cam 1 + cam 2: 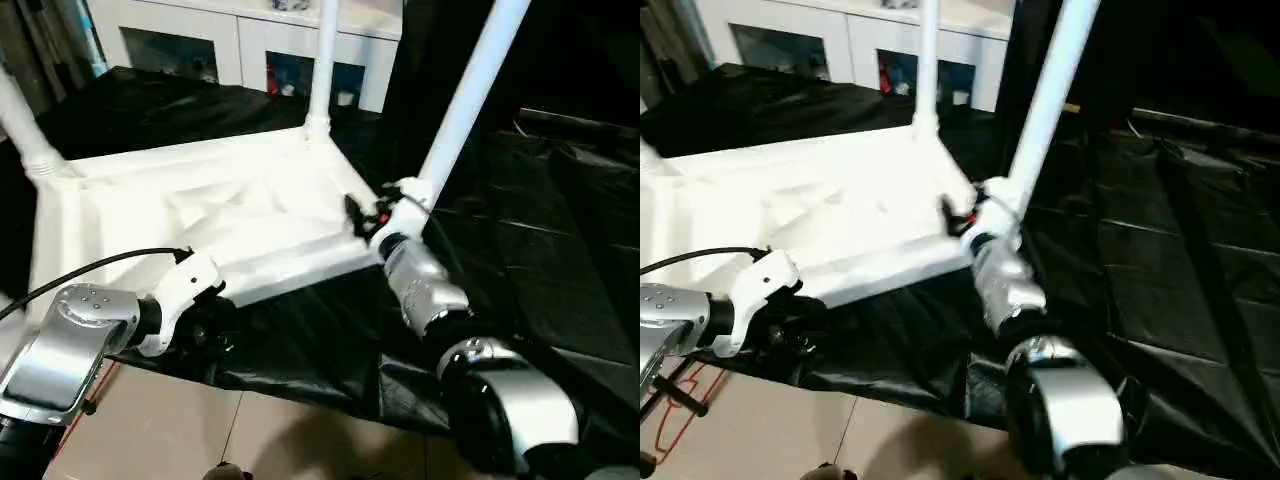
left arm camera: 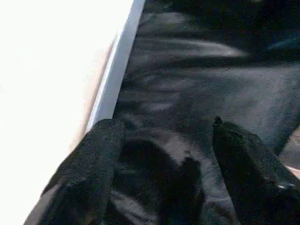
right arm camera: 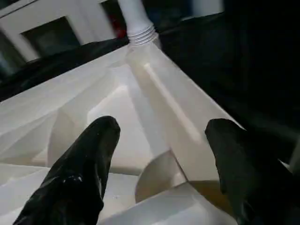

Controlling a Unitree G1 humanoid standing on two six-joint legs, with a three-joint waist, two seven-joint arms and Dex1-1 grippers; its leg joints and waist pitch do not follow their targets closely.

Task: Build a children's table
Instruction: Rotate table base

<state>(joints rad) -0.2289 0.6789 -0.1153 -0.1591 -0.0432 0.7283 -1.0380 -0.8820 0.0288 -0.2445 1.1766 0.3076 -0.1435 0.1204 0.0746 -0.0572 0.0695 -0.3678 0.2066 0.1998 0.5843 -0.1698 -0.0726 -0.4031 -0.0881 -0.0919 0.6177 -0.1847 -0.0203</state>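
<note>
Because the table (image 1: 200, 220) lies upside down, legs (image 1: 460, 100) stand upward; the right gripper (image 3: 161, 136) straddles its corner rim, fingers spread, while the left gripper (image 2: 164, 150), fingers apart, holds nothing beside its near edge.

The children's table (image 1: 200, 215) is plain white all over, its ribbed underside shading to cream in the hollows, and its legs (image 1: 470, 95) are the same white. It lies on glossy black sheeting (image 1: 540, 250) streaked with pale highlights along the creases. The cabinet (image 1: 240, 40) behind is white with dark glass fronts. Both forearms are silver with black joints; the left tool (image 2: 164, 154) and right tool (image 3: 164, 164) have black fingers. The floor (image 1: 170, 430) is beige tile, a red cord (image 1: 680, 415) lying on it.
</note>
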